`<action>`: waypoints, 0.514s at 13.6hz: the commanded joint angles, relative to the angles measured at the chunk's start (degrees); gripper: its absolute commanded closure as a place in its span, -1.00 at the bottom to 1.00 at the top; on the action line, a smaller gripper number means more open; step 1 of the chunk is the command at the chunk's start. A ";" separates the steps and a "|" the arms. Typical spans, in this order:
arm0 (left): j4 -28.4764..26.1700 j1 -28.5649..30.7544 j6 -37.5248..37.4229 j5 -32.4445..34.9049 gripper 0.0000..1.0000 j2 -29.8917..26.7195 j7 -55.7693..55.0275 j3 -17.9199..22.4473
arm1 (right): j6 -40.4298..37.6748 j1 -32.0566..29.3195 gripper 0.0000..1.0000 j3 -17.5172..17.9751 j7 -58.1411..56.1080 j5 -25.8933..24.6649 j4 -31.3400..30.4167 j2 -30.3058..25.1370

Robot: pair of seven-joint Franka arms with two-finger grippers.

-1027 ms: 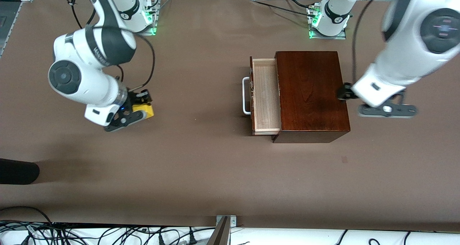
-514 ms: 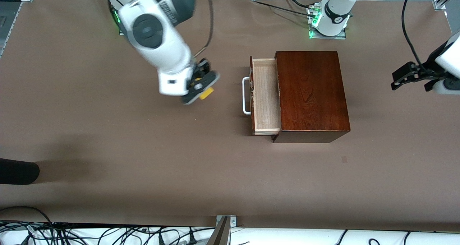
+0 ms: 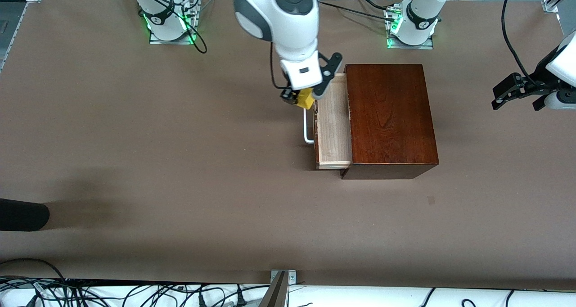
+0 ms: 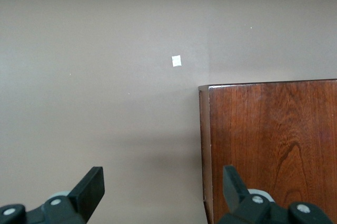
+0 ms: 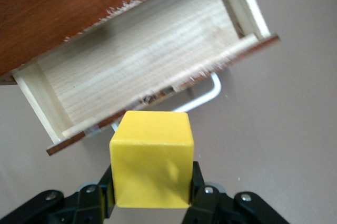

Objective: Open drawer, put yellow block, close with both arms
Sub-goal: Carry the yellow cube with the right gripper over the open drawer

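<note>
The drawer [image 3: 334, 127] stands pulled out of the dark mahogany box [image 3: 389, 118], its pale wood tray [image 5: 147, 55] empty and its white handle [image 3: 307, 129] facing the right arm's end of the table. My right gripper [image 3: 302, 97] hangs over the handle and the drawer's front, shut on the yellow block [image 5: 151, 158], which fills the space between its fingers [image 5: 197, 182]. The block [image 3: 306, 98] shows just under the hand. My left gripper [image 3: 517, 93] is open in the air past the box, toward the left arm's end of the table, with nothing between its fingers [image 4: 89, 190].
A dark rounded object [image 3: 22, 214] pokes in at the table's edge at the right arm's end. Cables [image 3: 135, 293] lie under the table's near edge. A small white speck [image 4: 177, 61] sits on the brown tabletop near the box's corner [image 4: 208, 89].
My right arm has carried the yellow block from the right arm's end of the table up and across to over the drawer's handle. My left arm drew back from the box, then hardly moved.
</note>
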 commanded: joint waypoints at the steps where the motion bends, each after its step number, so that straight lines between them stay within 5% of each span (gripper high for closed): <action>1: -0.56 -0.01 -1.63 -1.18 -1.00 -0.85 1.90 0.55 | 3.13 4.10 1.00 -0.50 -3.85 -3.48 4.05 4.35; 7: -0.03 -0.10 -1.72 -0.57 -1.00 -0.50 1.81 0.46 | 7.81 8.68 1.00 -1.02 -6.84 -8.49 6.25 9.28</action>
